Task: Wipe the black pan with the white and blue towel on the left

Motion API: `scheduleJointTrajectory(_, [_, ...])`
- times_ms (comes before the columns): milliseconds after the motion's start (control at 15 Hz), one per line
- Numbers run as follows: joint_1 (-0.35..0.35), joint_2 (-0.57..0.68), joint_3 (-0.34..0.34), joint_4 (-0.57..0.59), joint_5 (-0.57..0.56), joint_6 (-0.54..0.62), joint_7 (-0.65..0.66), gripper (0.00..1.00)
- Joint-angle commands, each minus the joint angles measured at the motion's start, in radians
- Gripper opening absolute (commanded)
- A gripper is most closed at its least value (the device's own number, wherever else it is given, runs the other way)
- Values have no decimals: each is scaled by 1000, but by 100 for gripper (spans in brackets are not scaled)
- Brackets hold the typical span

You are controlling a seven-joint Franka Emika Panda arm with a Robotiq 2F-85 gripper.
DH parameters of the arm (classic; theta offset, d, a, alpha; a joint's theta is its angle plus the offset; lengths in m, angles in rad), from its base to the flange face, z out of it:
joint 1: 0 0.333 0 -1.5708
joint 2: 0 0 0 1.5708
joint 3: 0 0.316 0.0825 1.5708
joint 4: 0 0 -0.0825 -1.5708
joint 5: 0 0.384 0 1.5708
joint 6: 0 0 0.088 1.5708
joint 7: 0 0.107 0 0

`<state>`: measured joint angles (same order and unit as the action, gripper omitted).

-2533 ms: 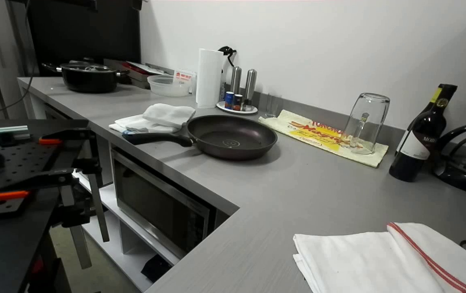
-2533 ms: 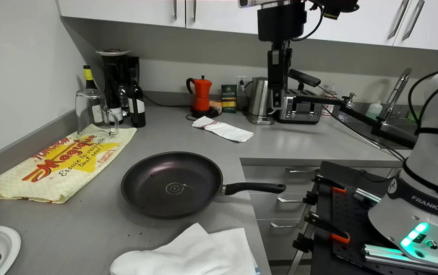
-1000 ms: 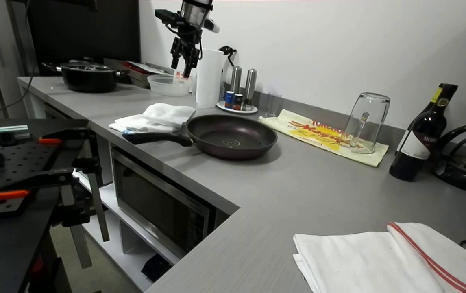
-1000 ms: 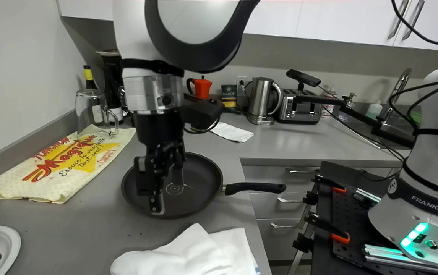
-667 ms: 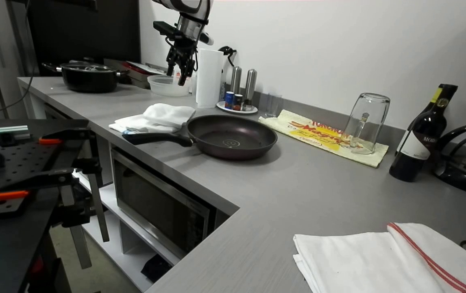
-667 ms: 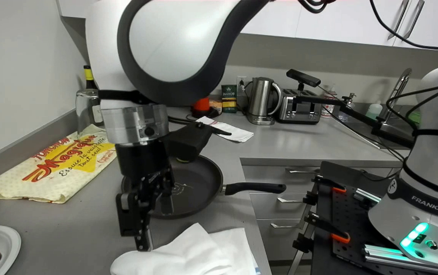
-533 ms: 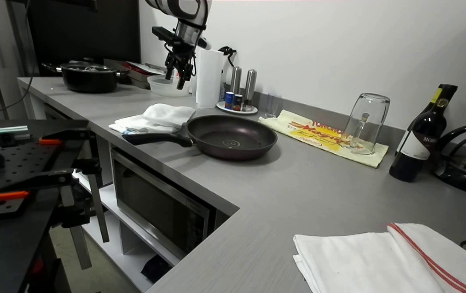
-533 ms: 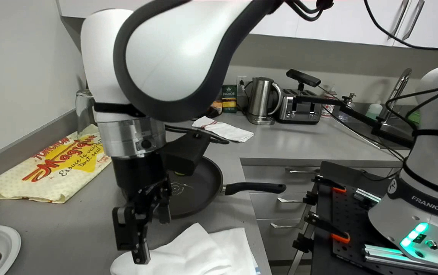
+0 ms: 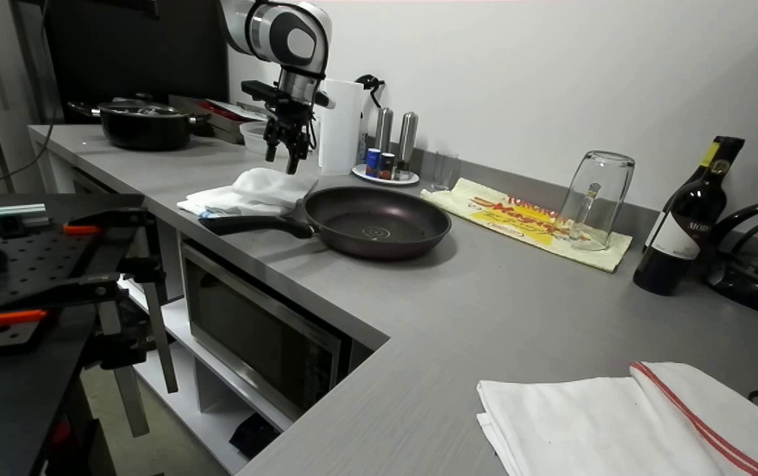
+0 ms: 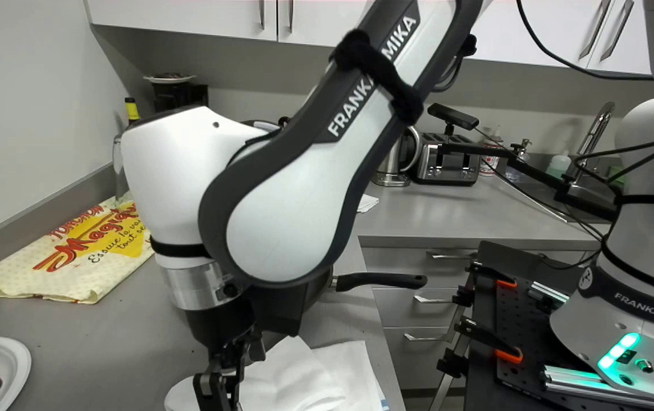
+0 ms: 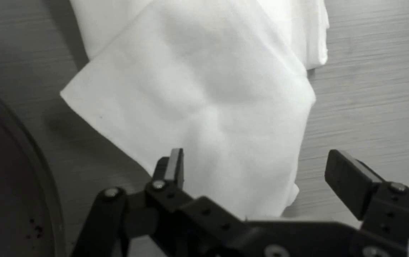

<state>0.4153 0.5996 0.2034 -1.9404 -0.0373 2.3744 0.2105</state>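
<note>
Matt cloth towel, smooth, satin-sheened metal pan with plastic handle, glossy glass mug.

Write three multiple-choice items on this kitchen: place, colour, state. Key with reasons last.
1. Where does the glass mug stand?
A) in the sink
B) on the yellow cloth
C) on the plate

2. What colour edges the towel beside the pan?
A) green
B) red
C) blue

3. How does the gripper stand?
A) open
B) shut
C) hidden

1 B: an exterior view shows it there, upside down.
2 C: both exterior views show blue there.
3 A: the wrist view shows its fingers apart.
</note>
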Motion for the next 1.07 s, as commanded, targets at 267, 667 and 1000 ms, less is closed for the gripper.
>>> scheduleJointTrajectory(267, [85, 74, -46, 63, -89, 9, 100, 100])
scheduleJointTrajectory(667, [109, 95, -77, 62, -129, 37, 123, 75])
scheduleJointTrajectory(1000, [116, 98, -97, 41, -158, 45, 133, 45])
